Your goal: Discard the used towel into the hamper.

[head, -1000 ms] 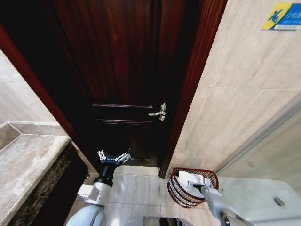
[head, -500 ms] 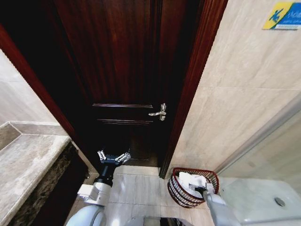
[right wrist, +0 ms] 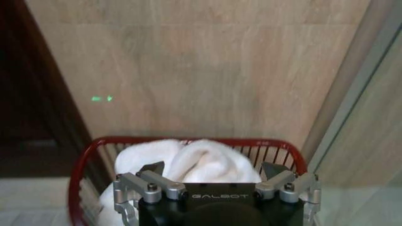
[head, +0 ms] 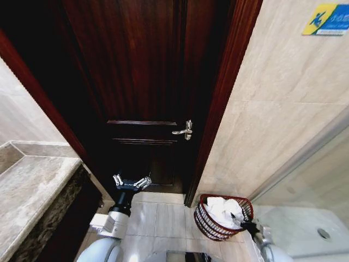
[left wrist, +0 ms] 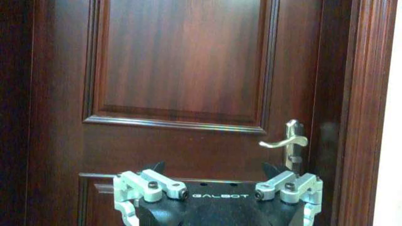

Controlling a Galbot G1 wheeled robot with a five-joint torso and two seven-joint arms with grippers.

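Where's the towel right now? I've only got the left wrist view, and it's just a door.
Observer: The white towel lies inside the hamper, on the floor beside the door frame.
Operator: Is the right hand holding it?
Observer: No. The right hand is open and empty, at the hamper's rim nearest the robot.
Operator: Anything beside my left hand?
Observer: The left hand, open, has a stone counter on its left.

pale tiled floor (head: 163,218) with the red wire hamper (head: 210,225) beside the door frame
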